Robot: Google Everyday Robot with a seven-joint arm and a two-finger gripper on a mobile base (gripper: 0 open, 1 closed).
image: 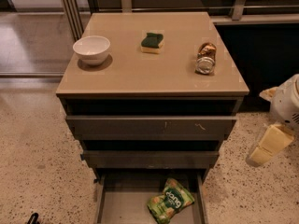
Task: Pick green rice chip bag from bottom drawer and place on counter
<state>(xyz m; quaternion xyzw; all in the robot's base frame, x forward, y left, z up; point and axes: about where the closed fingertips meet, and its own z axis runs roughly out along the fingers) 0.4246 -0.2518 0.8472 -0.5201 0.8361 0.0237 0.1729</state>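
Note:
The green rice chip bag (170,202) lies in the open bottom drawer (121,209), toward its right side, tilted. The drawer is pulled out at the foot of the grey-brown cabinet, under two wider shut drawers. The tan counter (149,71) is the cabinet's glossy top. My gripper (269,146), cream-coloured on a white arm, hangs at the right edge of the view, beside the cabinet's right side at the height of the middle drawers. It is well above and to the right of the bag and touches nothing.
On the counter stand a white bowl (92,49) at the left, a green-and-yellow sponge (152,42) at the back middle and a jar lying on its side (206,58) at the right. Speckled floor surrounds the cabinet. A dark object (32,218) shows at the bottom left.

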